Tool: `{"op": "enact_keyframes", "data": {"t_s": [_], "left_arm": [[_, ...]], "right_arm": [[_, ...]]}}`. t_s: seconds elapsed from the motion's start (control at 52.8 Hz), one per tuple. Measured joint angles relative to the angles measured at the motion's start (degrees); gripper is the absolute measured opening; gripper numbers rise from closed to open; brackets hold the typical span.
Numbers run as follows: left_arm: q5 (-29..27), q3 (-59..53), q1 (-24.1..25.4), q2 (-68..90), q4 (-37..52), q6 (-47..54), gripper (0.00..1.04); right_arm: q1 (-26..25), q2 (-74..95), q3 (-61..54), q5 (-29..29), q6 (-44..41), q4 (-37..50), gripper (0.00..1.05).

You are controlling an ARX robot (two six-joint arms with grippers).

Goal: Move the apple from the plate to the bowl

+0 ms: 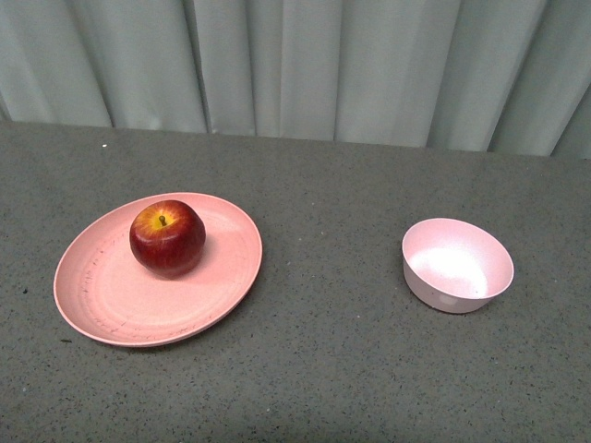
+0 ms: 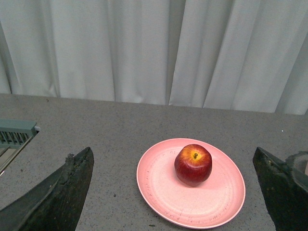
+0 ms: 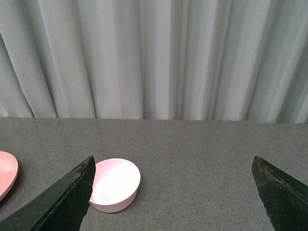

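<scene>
A glossy dark-red apple [image 1: 167, 237] with a yellow patch at its stem sits on the far part of the wide salmon-pink plate [image 1: 102, 295] at the left of the table. The small pale pink bowl [image 1: 457, 265] stands empty to the right, well apart from the plate. Neither arm shows in the front view. In the left wrist view the apple [image 2: 193, 164] and plate [image 2: 163, 187] lie ahead between the wide-apart fingers of my open left gripper [image 2: 174, 192]. My right gripper [image 3: 173, 192] is open too, with the bowl [image 3: 115, 185] beside one black finger [image 3: 62, 202].
The grey speckled table [image 1: 332, 360] ends at a pale pleated curtain [image 1: 305, 65] at the back. A grey ribbed fixture [image 2: 17, 132] sits at the table's side in the left wrist view. The plate's edge [image 3: 6, 174] shows in the right wrist view.
</scene>
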Motion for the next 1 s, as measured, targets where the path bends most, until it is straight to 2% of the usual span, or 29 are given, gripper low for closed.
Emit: {"op": "enact_keyframes", "data": {"t_s": [1.003], "left_arm": [[0.00,0.00,0.00,0.02,0.00,0.00,0.98]], "right_arm": [[0.00,0.00,0.00,0.00,0.00,0.00,0.95]]}}
